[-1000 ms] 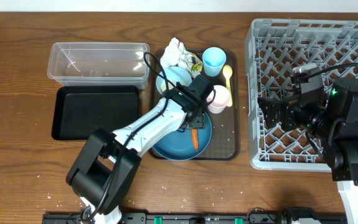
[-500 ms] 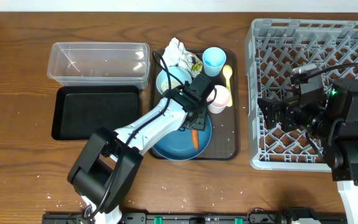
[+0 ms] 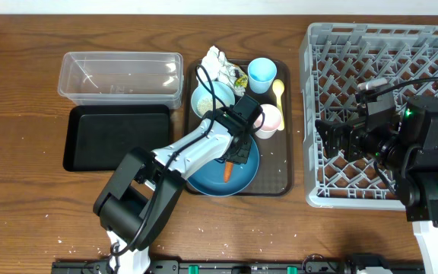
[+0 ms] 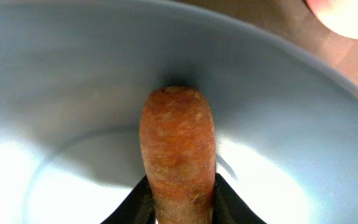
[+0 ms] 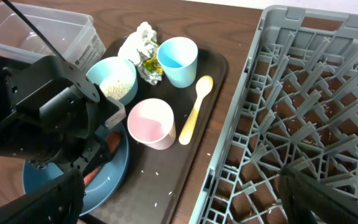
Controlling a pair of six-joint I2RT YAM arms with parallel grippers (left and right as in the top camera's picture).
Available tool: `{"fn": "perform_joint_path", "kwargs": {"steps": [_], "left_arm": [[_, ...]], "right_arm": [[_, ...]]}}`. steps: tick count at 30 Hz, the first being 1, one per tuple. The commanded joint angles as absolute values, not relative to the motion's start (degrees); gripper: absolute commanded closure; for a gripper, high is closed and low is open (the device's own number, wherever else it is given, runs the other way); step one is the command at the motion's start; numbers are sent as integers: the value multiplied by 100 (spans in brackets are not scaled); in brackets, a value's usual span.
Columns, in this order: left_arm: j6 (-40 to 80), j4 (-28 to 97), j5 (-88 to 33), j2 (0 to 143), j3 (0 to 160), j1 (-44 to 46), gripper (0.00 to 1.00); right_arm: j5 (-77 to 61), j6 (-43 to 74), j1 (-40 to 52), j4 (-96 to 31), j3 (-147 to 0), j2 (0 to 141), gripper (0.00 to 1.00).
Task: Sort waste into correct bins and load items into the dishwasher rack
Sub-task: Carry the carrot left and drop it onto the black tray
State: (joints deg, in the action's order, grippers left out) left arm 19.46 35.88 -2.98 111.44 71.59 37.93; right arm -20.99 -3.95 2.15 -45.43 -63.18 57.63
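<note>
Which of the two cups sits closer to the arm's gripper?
The pink-and-white cup, right beside the left gripper; the light-blue cup stands farther back.

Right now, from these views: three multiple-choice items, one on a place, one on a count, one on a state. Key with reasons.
1. Where does the carrot lie?
A) on the blue plate
B) in the clear tub
C) in the grey rack

2. How many cups stand on the brown tray?
A) one
B) two
C) three

3. The right gripper is:
A) shut on the spoon
B) open, gripping nothing
C) shut on a cup

Key:
1 A: the left wrist view shows the carrot resting on the plate's blue surface.
2 B: only a light-blue cup and a pink cup stand there.
3 B: its fingers stand wide apart.
</note>
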Motion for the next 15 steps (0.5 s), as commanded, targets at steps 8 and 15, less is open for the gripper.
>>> {"fn": "perform_joint_path", "kwargs": {"steps": [8,15], "left_arm": [[2045,4554,-237,10665,7614,3557,81],[2038,5721,-231,9487,8399,2606,81]], "right_arm": [[-2082,-325,266,-4567,-6438,5739,3],[-2084,-325,266,-4560,-6438,5739,1]]}}
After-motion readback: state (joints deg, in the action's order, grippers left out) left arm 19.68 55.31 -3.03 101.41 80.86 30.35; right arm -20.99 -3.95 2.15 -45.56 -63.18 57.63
